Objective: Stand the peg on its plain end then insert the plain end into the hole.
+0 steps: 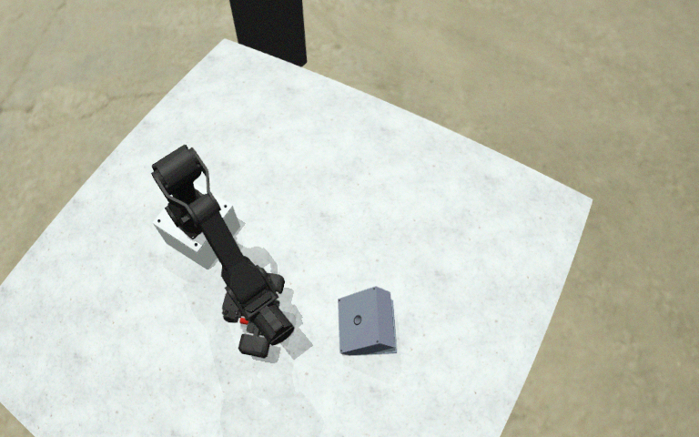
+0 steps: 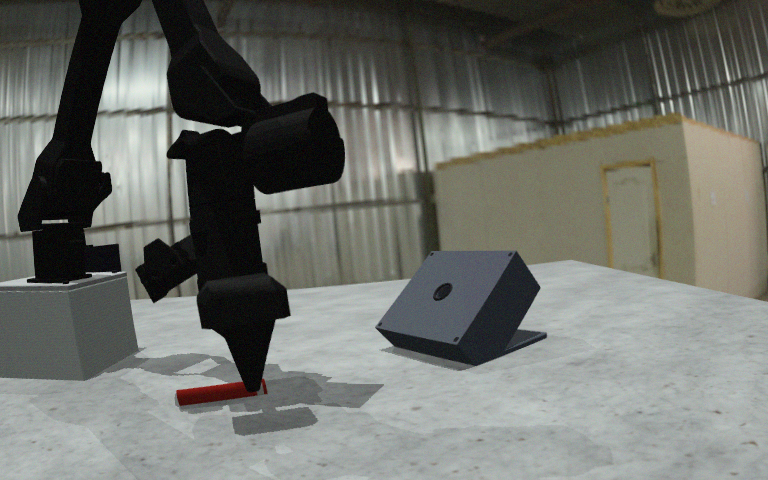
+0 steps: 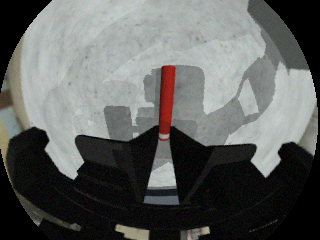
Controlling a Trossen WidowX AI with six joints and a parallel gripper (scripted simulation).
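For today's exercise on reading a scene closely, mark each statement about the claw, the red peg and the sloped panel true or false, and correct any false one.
1. The claw is shut on the peg. True.
2. The peg stands upright on the table. False: it lies flat on the table.
3. The claw grips the peg near its white-banded end. True: the wrist view shows the white band at the fingertips, with the plain red length reaching away.
4. The peg is already in the panel's hole. False: the hole is empty, and the peg lies apart from the sloped panel.
5. The panel has two holes in its face. False: only one shows.
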